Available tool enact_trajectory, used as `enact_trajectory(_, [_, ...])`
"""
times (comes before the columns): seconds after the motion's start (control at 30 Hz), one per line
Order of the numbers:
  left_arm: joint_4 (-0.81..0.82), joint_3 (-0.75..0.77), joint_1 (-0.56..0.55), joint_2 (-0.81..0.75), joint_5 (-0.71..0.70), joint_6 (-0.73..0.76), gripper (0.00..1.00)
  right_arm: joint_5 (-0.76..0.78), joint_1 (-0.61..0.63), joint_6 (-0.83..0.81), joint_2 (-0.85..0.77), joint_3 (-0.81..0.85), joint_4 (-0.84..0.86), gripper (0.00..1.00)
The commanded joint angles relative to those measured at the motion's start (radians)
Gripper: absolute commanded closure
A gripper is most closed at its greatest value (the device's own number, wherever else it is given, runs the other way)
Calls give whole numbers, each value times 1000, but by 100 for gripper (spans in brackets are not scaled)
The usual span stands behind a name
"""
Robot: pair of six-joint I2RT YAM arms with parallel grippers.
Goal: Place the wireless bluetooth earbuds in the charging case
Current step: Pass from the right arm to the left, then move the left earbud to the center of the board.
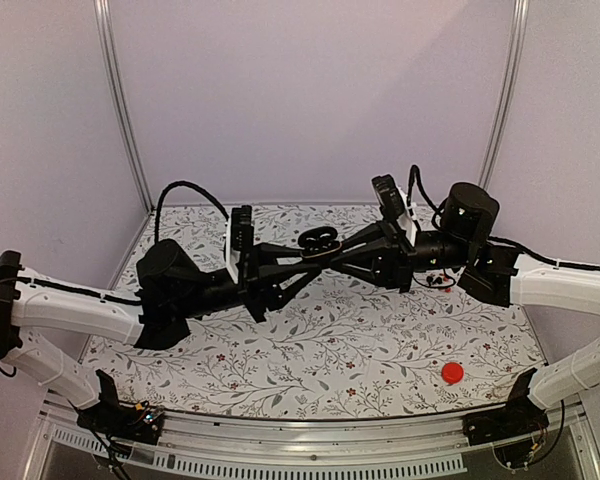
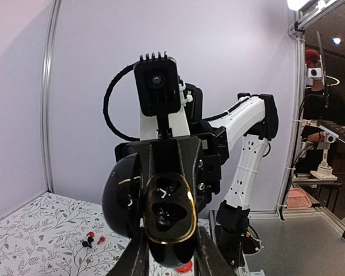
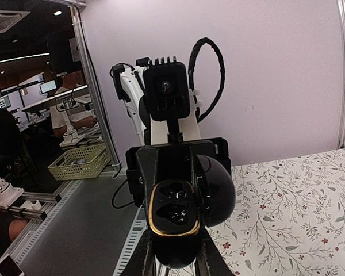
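The charging case is glossy black and hangs open above the middle of the table, where my two grippers meet. My left gripper comes in from the left and my right gripper from the right, both shut on the case. In the left wrist view the case shows a gold rim around two empty hollows between my left gripper fingers, its other half swung left. The right wrist view shows the case in my right gripper, its other half swung right. The earbuds, small black-and-red pieces, lie on the table.
The floral tablecloth covers the table. A flat red disc lies near the front right. Small red-and-black bits lie under the right arm. Purple walls and metal posts close off the back and sides.
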Motion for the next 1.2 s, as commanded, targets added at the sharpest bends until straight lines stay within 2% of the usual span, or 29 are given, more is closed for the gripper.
enact_trajectory(0.0, [40,-4,-10,2,-12,-7,78,25,1,0,-1,6,-4,79])
enact_trajectory(0.2, [40,-29,-10,-25,-35,9,82,59,-10,10,-10,-9,-18,44])
enact_trajectory(0.3, [35,-46,-4,-43,-53,18,82,64,-27,21,-25,-25,-17,36])
enact_trajectory(0.37, [31,-58,2,-57,-61,24,83,66,-42,31,-36,-38,-21,26])
enact_trajectory(0.5, [-9,-83,12,-82,-87,71,83,71,-114,72,-74,-78,-25,18])
enact_trajectory(0.63, [-28,-134,30,-114,-124,119,83,109,-257,140,-131,-126,-61,13])
enact_trajectory(0.77, [-51,-181,48,-154,-159,158,83,229,-409,148,-135,-97,-254,13])
enact_trajectory(0.97, [-46,-224,82,-200,-152,138,83,459,-578,62,3,-15,-571,17])
enact_trajectory(1.07, [-35,-236,93,-206,-142,130,83,477,-675,77,78,-31,-580,19])
enact_trajectory(1.17, [-18,-246,105,-207,-128,123,83,564,-711,98,134,-45,-569,21])
